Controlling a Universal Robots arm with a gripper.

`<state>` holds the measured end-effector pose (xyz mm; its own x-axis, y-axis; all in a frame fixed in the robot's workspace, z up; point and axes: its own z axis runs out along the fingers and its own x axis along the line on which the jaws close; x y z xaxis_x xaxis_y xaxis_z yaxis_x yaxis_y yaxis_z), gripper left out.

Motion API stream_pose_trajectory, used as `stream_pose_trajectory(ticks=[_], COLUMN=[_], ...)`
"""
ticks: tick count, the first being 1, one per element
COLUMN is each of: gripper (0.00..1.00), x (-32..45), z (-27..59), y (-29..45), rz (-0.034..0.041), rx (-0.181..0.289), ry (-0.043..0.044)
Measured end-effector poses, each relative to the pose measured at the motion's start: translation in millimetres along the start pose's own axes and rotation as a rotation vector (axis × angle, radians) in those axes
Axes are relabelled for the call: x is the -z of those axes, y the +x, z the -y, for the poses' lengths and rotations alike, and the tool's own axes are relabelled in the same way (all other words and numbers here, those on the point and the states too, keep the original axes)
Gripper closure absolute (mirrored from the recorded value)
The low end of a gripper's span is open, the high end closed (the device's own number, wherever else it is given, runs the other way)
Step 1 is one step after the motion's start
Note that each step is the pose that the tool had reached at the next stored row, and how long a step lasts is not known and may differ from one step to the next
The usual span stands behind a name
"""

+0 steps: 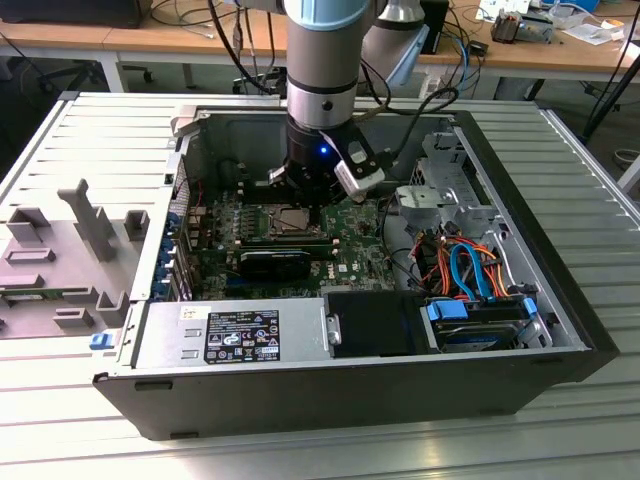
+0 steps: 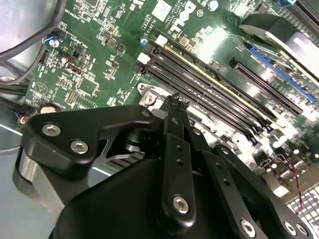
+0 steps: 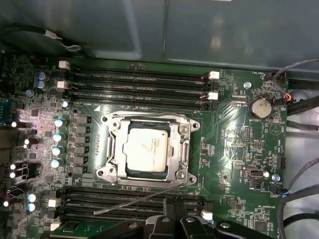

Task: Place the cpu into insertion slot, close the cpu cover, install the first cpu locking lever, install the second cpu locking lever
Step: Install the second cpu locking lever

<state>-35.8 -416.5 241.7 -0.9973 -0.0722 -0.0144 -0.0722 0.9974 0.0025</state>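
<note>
Ribbed metal tabling (image 1: 80,130) carries the open case (image 1: 300,385). Near the motherboard's (image 3: 234,144) middle, the cpu (image 3: 147,149) is seen seated in the slot (image 3: 110,130), with the cover (image 3: 185,149) closed over it. One lever (image 3: 132,201) is left sprung up. The gripper (image 3: 174,216) is poised just beside it, fingers drawn together, nothing held.
</note>
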Motion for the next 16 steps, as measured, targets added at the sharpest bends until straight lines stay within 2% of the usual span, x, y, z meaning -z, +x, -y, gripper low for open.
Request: stream_pose_trajectory(ticks=[5,11,13,16], gripper=[0.89,0.89,0.89,0.89], x=[-12.8,-21.9,-22.2,-22.0], z=[0.1,0.5,1.4,6.0], y=[-1.2,-0.9,2.3,11.3], rz=[0.0001,0.0,0.0002,0.0016], rx=[0.0,0.001,0.001,0.001], ry=[-0.0001,0.0006,0.0004,0.0008])
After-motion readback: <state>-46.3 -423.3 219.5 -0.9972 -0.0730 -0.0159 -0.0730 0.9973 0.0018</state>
